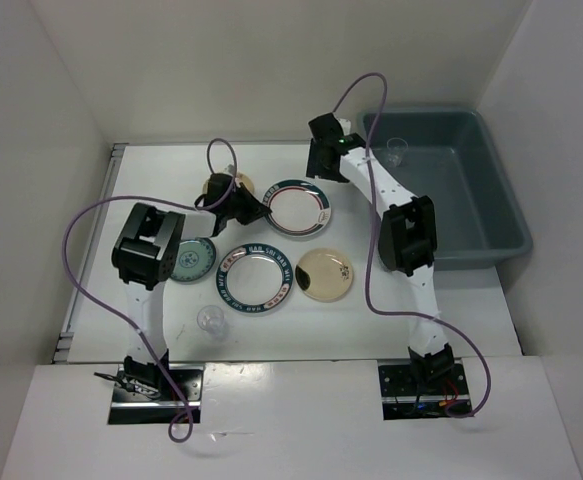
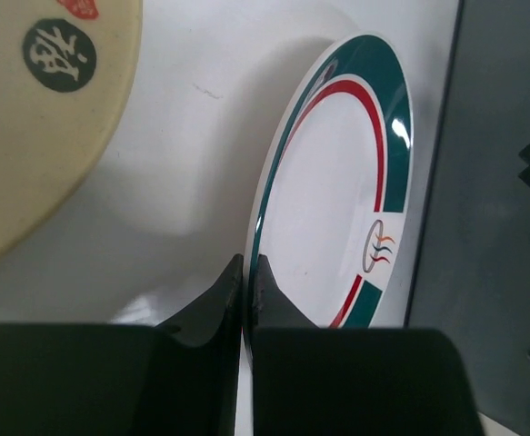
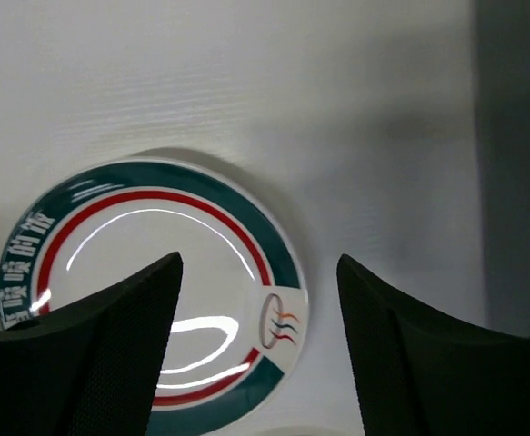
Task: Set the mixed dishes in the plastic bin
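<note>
Counting off the top view: two cream plates, near cream plate point(image 1: 323, 274) and far cream plate point(image 1: 221, 185), the far one partly under the left arm. Two teal-and-red rimmed plates: near rimmed plate point(image 1: 258, 277), far rimmed plate point(image 1: 301, 208). One small teal plate point(image 1: 193, 259). Two clear cups: counter cup point(image 1: 211, 321), and bin cup point(image 1: 396, 150) inside the plastic bin point(image 1: 471, 245). All plates sit on the counter point(image 1: 301, 335), outside the bin. Left wrist view adds detail: left gripper point(image 2: 248, 265) narrowed to a slit, pinching the far rimmed plate's edge. Right wrist view: right gripper point(image 3: 260, 263) spread wide over that same plate, gripping nothing.
</note>
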